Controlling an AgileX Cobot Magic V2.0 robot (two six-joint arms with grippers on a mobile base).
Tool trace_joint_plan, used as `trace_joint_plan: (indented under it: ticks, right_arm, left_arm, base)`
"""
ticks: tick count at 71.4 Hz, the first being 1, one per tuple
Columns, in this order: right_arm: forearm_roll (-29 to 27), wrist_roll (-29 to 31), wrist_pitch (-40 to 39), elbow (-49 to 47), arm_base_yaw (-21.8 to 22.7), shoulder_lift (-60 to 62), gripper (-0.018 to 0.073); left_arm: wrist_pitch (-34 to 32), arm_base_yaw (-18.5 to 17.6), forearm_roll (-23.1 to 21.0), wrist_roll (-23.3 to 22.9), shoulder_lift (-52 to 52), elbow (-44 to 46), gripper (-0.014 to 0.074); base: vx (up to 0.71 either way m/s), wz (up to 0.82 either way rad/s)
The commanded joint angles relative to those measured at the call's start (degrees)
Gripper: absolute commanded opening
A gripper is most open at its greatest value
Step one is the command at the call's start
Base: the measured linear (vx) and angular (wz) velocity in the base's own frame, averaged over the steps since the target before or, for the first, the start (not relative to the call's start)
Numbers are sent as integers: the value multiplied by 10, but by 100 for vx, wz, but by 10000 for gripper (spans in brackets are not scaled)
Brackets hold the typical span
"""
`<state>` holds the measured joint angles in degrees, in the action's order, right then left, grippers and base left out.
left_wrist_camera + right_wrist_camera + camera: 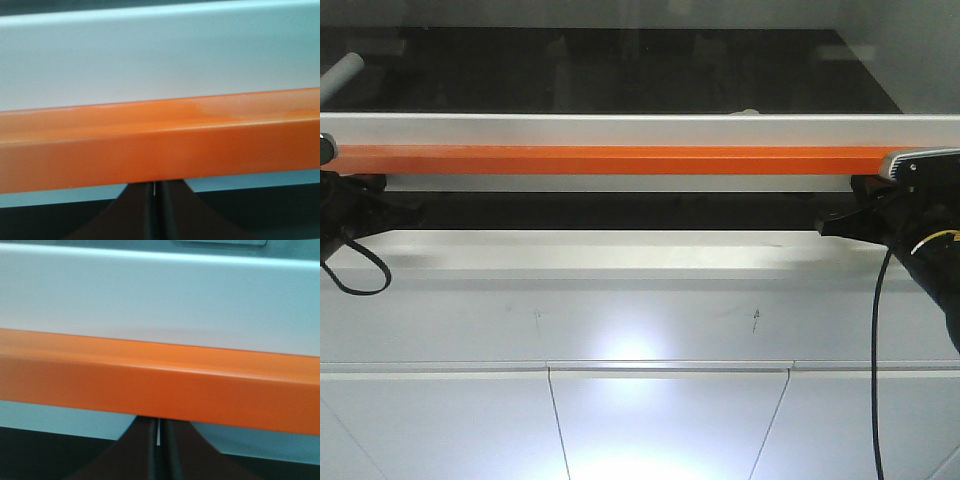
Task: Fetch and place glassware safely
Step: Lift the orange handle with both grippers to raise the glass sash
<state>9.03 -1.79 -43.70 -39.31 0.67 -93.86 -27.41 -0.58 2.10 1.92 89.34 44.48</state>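
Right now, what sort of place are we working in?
Probably a laboratory, facing a fume hood: a white sash frame with an orange handle bar, a dark enclosure behind it, and white cabinet doors below.

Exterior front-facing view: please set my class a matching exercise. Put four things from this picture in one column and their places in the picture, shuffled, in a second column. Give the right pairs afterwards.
Things
1. orange bar
2. grey rod
3. long black cable
4. light glare

Places
A. top left corner
B. lower middle of the picture
C. across the whole width
D. running down at the right side

Pairs: 1-C, 2-A, 3-D, 4-B
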Motion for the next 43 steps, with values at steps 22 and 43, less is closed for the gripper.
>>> trace_joint_plan:
  ticks: [22, 43]
  right_arm:
    - [-11, 4, -85, -110, 3, 95, -1]
    - [-11, 4, -48, -129, 3, 136, -1]
  left_arm:
    - [-138, -3, -2, 1, -122, 101, -7]
    - [-95, -3, -2, 1, -166, 128, -7]
  base:
    - [0, 0]
    - [0, 0]
